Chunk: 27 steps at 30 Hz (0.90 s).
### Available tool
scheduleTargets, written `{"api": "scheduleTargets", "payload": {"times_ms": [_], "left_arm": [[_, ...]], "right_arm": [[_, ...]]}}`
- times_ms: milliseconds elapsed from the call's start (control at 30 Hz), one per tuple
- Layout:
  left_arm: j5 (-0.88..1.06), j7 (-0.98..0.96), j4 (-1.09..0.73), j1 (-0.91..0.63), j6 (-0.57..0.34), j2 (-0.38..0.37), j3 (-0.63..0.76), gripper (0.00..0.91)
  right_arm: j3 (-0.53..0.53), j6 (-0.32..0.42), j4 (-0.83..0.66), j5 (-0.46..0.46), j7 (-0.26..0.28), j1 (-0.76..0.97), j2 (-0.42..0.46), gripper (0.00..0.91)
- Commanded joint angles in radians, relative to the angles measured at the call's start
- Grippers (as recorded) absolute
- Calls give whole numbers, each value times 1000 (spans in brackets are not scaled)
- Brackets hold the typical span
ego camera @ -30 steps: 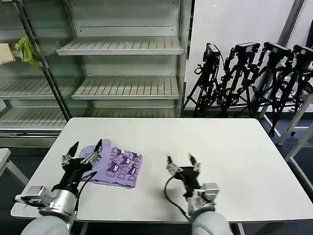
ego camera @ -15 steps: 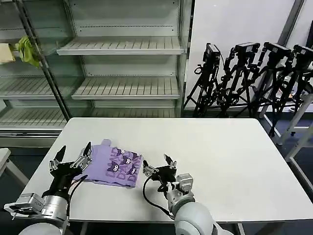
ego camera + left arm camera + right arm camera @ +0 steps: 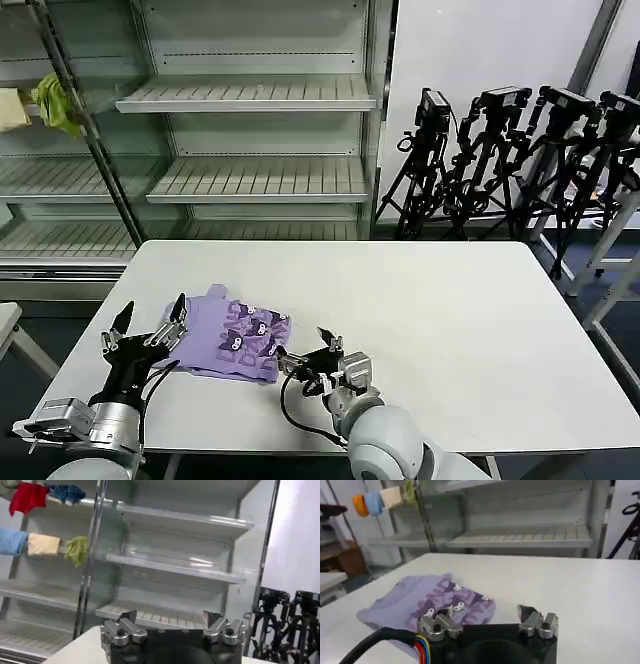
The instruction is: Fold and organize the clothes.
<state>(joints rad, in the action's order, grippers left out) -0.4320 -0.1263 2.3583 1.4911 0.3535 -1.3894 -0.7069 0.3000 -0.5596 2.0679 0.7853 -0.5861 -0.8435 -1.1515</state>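
Grippers (image 3: 147,320) (image 3: 307,355) flank folded T-shirt (image 3: 235,335)

Left gripper (image 3: 172,625) at six o'clock, fingers spread wide apart — nothing between them. Beyond, metal shelving (image 3: 175,565) with slatted shelves. At ten to eleven o'clock, cloths hung in a row: red cloth (image 3: 27,497), blue striped cloth (image 3: 67,492), light blue cloth (image 3: 12,540), tan cloth (image 3: 44,544), yellow-green cloth (image 3: 76,549). At four o'clock — black tripods (image 3: 287,622) against a white wall (image 3: 297,540).

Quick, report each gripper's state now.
Left gripper: open, holding nothing, at the left edge of the T-shirt.
Right gripper: open, holding nothing, at the T-shirt's right edge.
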Motion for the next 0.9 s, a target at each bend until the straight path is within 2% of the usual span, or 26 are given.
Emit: {"api": "scheduleTargets", "payload": {"times_ms": [33, 567, 733, 800, 900], "left_arm": [[8, 1, 0, 6, -5, -5, -12, 907], [24, 3, -7, 7, -17, -15, -18, 907], [28, 4, 0, 13, -21, -18, -19, 907], [28, 4, 2, 15, -22, -18, -24, 907], [27, 4, 4, 18, -24, -19, -26, 907]], "right_arm": [[79, -19, -99, 60, -1, 95, -12, 907], [88, 6, -197, 62, 17, 93, -71, 887], [99, 10, -200, 57, 21, 91, -76, 756], [101, 12, -198, 54, 25, 90, -76, 665], [100, 12, -197, 52, 26, 87, -75, 464]]}}
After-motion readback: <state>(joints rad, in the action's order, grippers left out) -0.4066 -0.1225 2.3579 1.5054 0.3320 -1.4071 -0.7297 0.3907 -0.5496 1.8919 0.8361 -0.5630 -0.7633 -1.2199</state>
